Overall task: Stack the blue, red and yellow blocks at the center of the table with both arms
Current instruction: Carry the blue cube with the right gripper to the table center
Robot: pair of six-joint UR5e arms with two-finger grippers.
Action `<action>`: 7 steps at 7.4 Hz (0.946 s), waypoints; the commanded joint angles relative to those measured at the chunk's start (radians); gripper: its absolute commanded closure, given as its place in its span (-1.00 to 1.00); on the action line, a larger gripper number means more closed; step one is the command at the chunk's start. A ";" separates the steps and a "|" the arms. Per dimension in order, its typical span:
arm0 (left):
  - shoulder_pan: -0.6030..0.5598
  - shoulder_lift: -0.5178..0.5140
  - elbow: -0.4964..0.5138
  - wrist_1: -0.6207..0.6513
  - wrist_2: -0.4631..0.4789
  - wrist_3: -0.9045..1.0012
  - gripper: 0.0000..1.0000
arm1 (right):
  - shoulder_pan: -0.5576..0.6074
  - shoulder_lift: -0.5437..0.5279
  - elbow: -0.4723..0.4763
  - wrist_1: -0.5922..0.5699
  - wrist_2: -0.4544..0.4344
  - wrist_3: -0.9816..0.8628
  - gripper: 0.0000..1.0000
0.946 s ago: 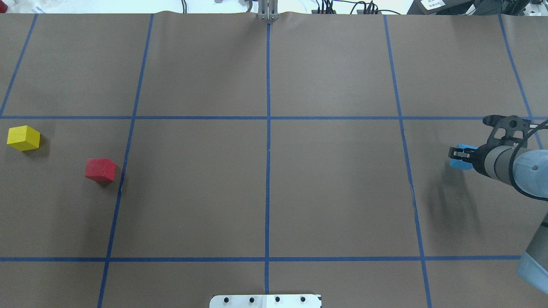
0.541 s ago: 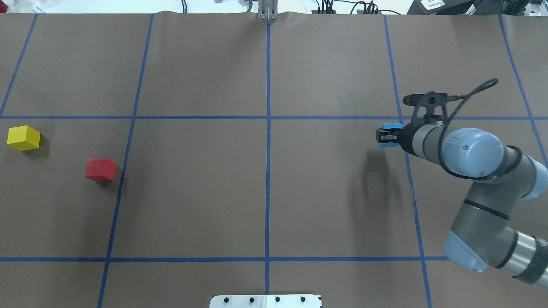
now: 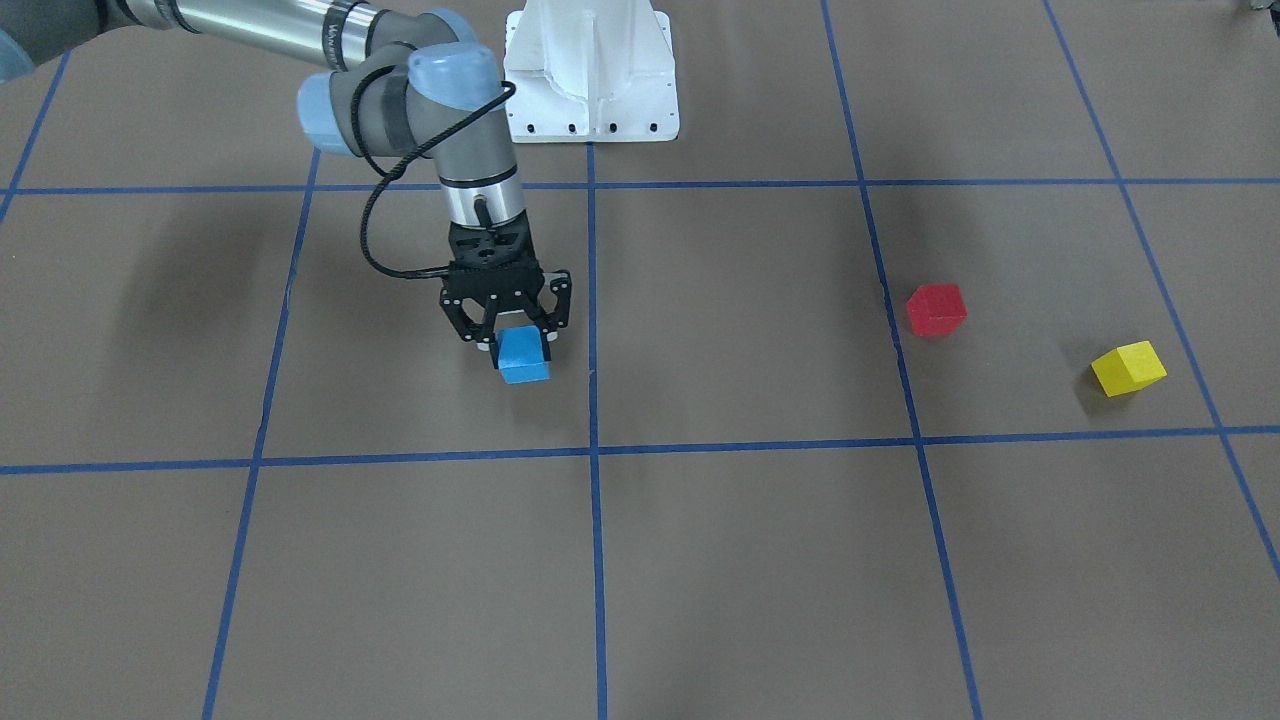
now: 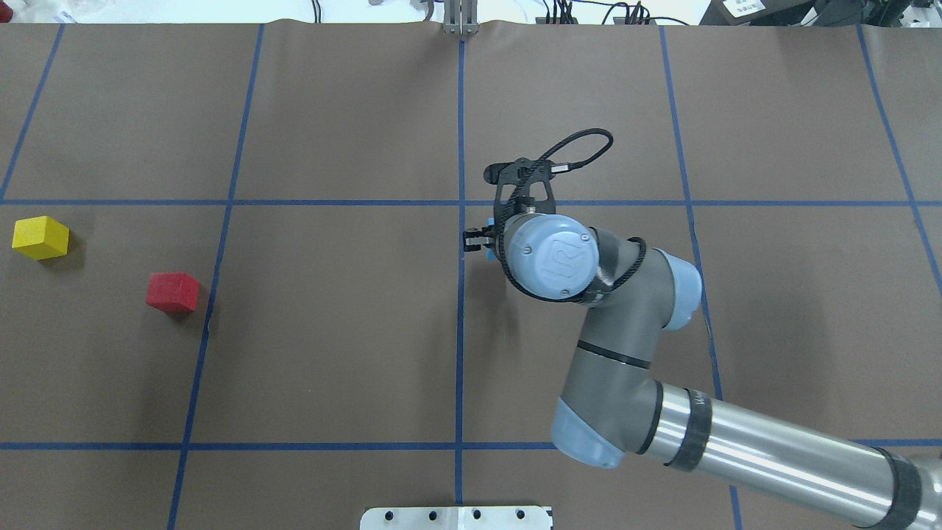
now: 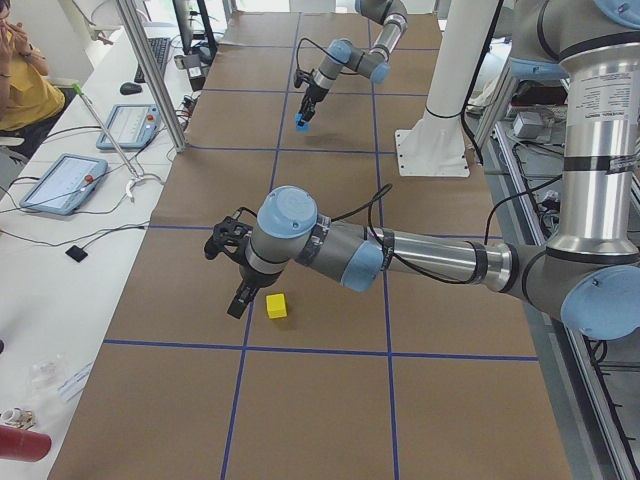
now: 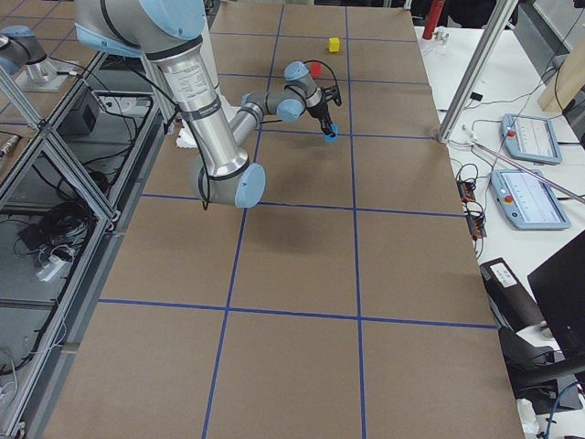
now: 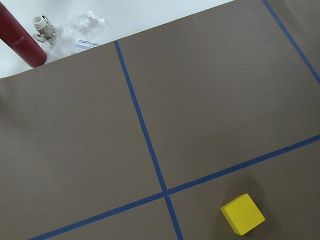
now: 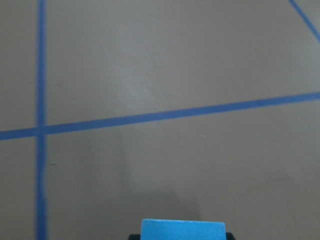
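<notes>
My right gripper (image 3: pixel 521 345) is shut on the blue block (image 3: pixel 523 358) and holds it low over the table, just beside the centre line. In the overhead view the wrist covers most of this gripper (image 4: pixel 477 239). The blue block also fills the bottom edge of the right wrist view (image 8: pixel 182 229). The red block (image 4: pixel 172 292) and the yellow block (image 4: pixel 40 237) lie apart on the table's left side. My left gripper (image 5: pixel 238 298) shows only in the exterior left view, close beside the yellow block (image 5: pixel 276 305); I cannot tell whether it is open or shut. The left wrist view shows the yellow block (image 7: pixel 242 214).
The white robot base plate (image 4: pixel 456 517) sits at the near table edge on the centre line. A red bottle (image 7: pixel 22 42) and small items lie off the paper at the table's left end. Blue tape lines divide the brown table cover (image 4: pixel 338 324).
My right arm has swept left with the blue block, from the table's right edge to just right of the centre line. The red and yellow blocks have not moved.
</notes>
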 commanded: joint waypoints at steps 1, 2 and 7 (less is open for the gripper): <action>0.000 0.002 0.007 0.002 0.000 0.001 -1.00 | -0.048 0.099 -0.124 -0.017 -0.025 0.025 1.00; 0.000 0.004 0.009 0.000 0.000 0.001 -1.00 | -0.062 0.098 -0.133 -0.019 -0.034 0.027 1.00; -0.002 0.007 0.012 -0.002 0.000 0.003 -1.00 | -0.075 0.099 -0.130 -0.031 -0.035 0.102 -1.00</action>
